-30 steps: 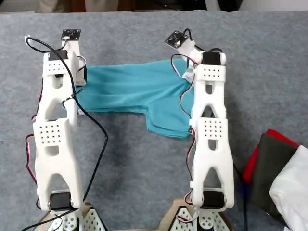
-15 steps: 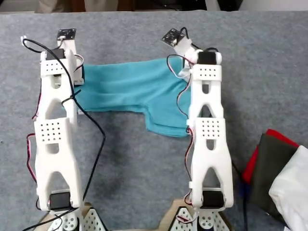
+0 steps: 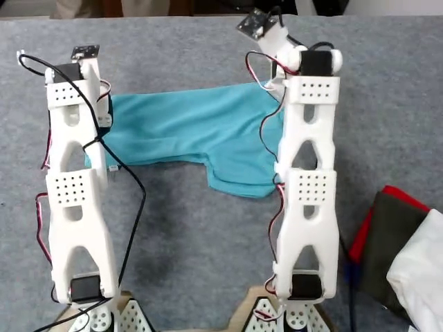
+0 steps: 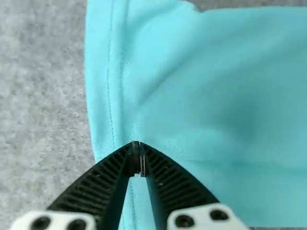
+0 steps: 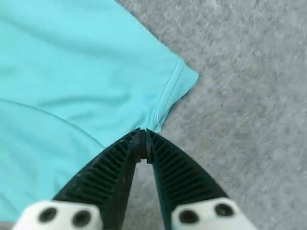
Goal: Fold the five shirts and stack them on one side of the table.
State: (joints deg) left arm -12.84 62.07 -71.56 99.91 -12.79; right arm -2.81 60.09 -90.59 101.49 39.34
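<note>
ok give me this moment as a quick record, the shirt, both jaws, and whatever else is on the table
shirt: teal shirt, lying on the grey table between the two arms, folded in half
left jaws: shut and empty, just over the hem at one side of the shirt
right jaws: shut and empty, raised above the opposite side
other: pile of clothes, red, dark and white, apart from the teal shirt

Your table (image 3: 187, 235) wears a grey, felt-like cover from edge to edge, under even light. Past its far edge, toward 12 o'clock, you see a dark strip (image 3: 214, 5), a beige patch (image 3: 73, 7) at 11 and a pale surface (image 3: 394, 5) at 1.
</note>
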